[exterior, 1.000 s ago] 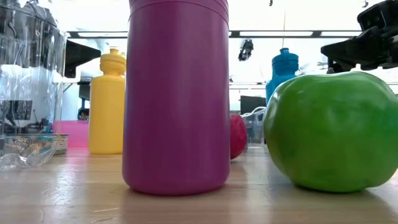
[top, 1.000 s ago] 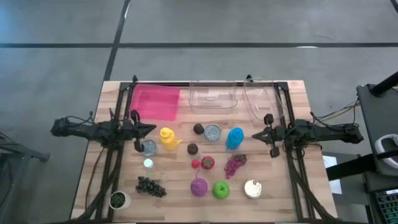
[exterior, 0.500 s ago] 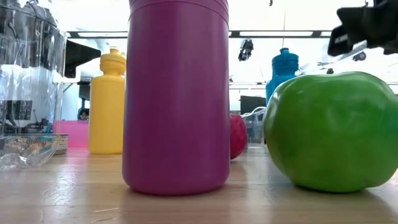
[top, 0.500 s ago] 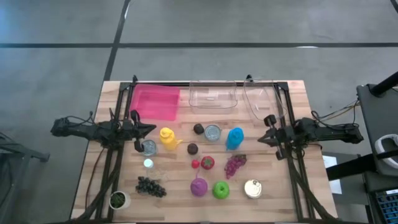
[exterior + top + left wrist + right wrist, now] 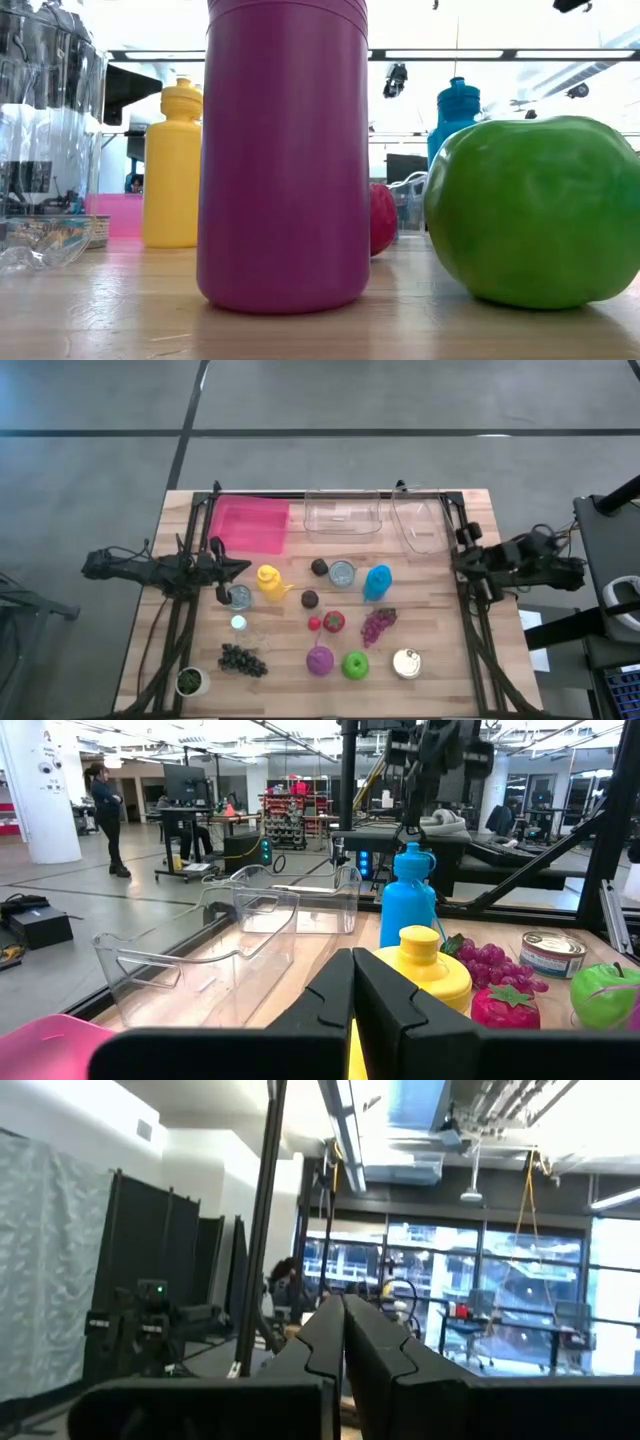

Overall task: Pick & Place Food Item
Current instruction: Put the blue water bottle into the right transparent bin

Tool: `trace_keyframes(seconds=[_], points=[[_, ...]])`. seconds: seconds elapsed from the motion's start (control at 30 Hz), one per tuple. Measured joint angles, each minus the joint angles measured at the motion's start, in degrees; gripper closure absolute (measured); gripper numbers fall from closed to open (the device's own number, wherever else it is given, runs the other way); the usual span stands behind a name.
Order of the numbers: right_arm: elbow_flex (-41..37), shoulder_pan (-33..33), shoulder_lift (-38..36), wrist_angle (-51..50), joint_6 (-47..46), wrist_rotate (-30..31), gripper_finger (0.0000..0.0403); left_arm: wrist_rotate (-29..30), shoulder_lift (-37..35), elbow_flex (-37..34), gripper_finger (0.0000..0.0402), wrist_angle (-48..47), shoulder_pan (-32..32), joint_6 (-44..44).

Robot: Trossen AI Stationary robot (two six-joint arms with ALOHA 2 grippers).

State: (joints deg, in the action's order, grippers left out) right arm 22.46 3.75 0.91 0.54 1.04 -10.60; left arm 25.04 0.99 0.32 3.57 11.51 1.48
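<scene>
Food lies across the wooden table in the high view: a green apple (image 5: 355, 665), purple grapes (image 5: 377, 623), a red strawberry (image 5: 333, 621), dark grapes (image 5: 242, 660) and two dark plums (image 5: 318, 567). My left gripper (image 5: 243, 566) is level at the table's left, shut on nothing, its fingers (image 5: 352, 982) pointing at the yellow bottle (image 5: 425, 965). My right gripper (image 5: 461, 550) is raised at the table's right edge, also shut and empty. In the right wrist view its fingers (image 5: 342, 1330) point up into the room.
Yellow (image 5: 268, 580), blue (image 5: 377, 582) and purple (image 5: 319, 658) bottles stand among the food, along with cans (image 5: 342, 573) (image 5: 406, 663) (image 5: 239, 596). A pink bin (image 5: 249, 524) and two clear bins (image 5: 344, 515) (image 5: 420, 525) line the far edge. A small pot (image 5: 189, 681) stands near left.
My right gripper has risen, tipped its fingers upward and drawn back toward the table's right edge. It has left the low view through the top and has stayed shut. Nothing on the table has moved.
</scene>
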Motion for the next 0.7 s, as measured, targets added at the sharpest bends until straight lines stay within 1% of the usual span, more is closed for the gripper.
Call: trace_keyframes(seconds=[0.13,0.33,0.57,0.7], points=[[6.01,0.00,0.06,-7.85,0.02,0.16,0.0394,0.00,0.00,0.01,0.0389,0.00,0.00,0.00],[12.24,0.00,0.38,-15.55,-1.55,0.22,0.0394,0.00,-0.01,0.01,0.0389,0.00,-0.01,0.00],[14.79,0.00,3.06,-19.23,-8.52,0.19,0.0394,-0.01,-0.01,0.00,0.0389,0.00,-0.01,0.00],[15.45,0.00,6.64,-22.01,-8.23,0.16,0.0394,0.00,-0.01,0.00,0.0389,0.00,0.00,0.00]])
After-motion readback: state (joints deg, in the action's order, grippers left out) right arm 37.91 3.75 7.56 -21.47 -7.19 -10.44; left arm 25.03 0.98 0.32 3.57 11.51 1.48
